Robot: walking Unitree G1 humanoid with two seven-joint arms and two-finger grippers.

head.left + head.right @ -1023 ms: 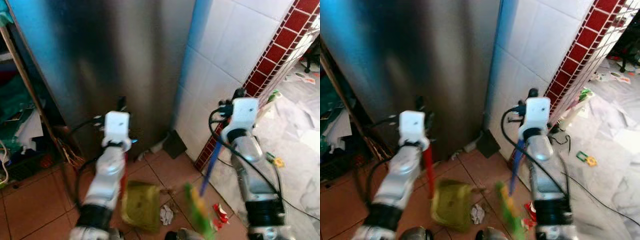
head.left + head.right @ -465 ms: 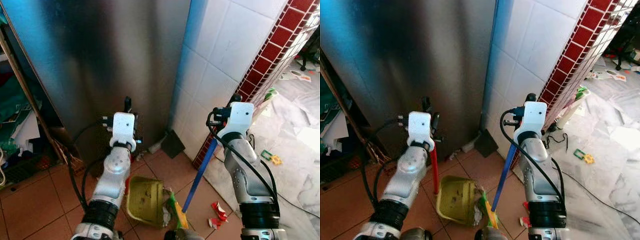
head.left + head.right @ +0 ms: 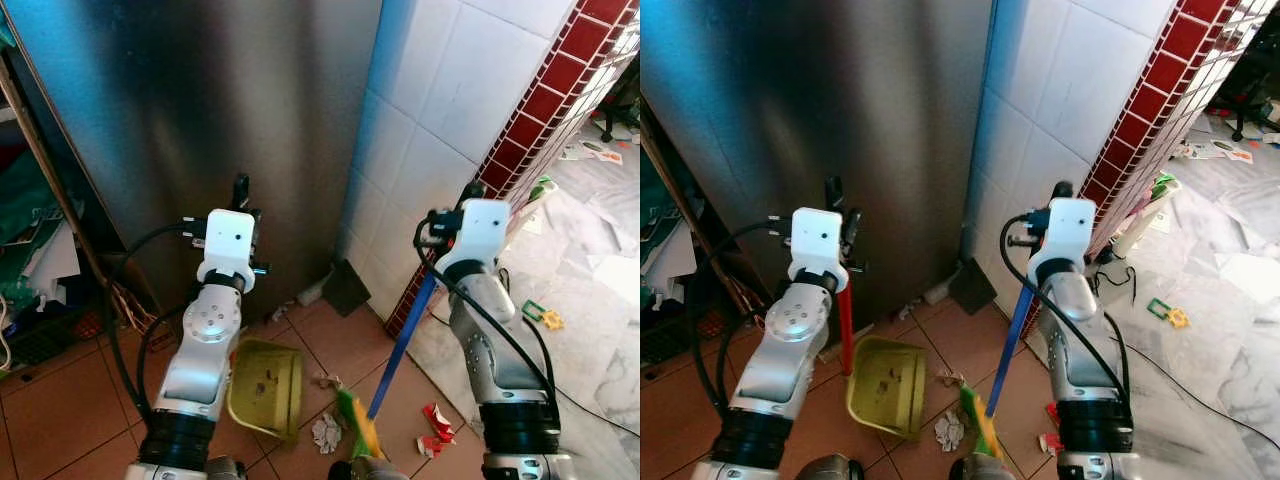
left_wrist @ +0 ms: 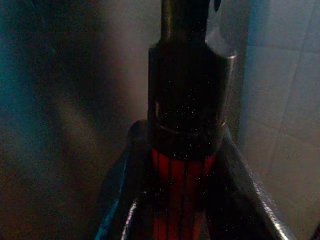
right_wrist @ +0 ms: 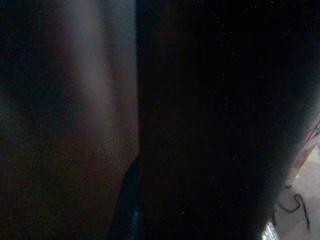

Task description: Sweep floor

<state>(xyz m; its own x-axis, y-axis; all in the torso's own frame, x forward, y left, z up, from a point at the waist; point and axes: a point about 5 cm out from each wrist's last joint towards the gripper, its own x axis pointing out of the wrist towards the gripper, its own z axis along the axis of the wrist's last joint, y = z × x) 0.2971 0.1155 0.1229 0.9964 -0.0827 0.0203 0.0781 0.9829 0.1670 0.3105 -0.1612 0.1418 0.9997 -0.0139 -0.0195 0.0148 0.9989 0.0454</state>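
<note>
My left gripper (image 3: 240, 196) is shut on the red handle (image 3: 845, 330) of a yellow-green dustpan (image 3: 265, 385), which stands on the terracotta tiles in front of the steel fridge. In the left wrist view the red handle (image 4: 181, 180) runs between my two black fingers (image 4: 125, 190). My right gripper (image 3: 478, 190) is raised by the tiled wall, shut on the blue broom handle (image 3: 404, 338). The green and yellow broom head (image 3: 357, 430) rests on the floor right of the dustpan. A crumpled white paper (image 3: 325, 432) lies between pan and broom head. The right wrist view is almost black.
The steel fridge (image 3: 200, 100) and a white tiled wall (image 3: 450, 110) with a red tile column (image 3: 545, 105) stand close ahead. A dark flat object (image 3: 347, 288) leans at the corner. A red wrapper (image 3: 436, 424), a green toy (image 3: 541, 318) and cluttered shelves (image 3: 35, 260) flank me.
The dustpan has shifted left, away from the broom head, and my left arm has risen. The white paper now lies on the floor outside the pan. The broom has barely moved.
</note>
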